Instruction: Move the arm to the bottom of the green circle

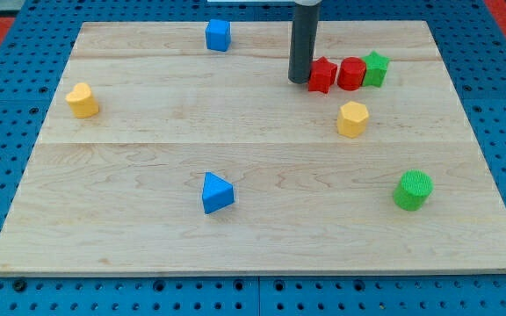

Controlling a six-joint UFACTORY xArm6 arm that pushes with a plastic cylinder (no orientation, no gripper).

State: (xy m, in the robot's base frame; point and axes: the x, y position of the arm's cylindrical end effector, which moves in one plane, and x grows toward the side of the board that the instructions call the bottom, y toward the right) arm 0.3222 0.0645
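The green circle (412, 190) is a round green block at the view's lower right on the wooden board (130, 219). My tip (299, 82) is the lower end of the dark rod at the view's upper middle, far up and to the left of the green circle. The tip stands just left of a red star-shaped block (323, 75), touching or nearly touching it.
A red cylinder (350, 74) and a green star (375, 68) sit in a row right of the red star. A yellow hexagon (352, 118) lies below them. A blue cube (218, 35) is at top, a yellow heart (82, 100) at left, a blue triangle (216, 193) at lower middle.
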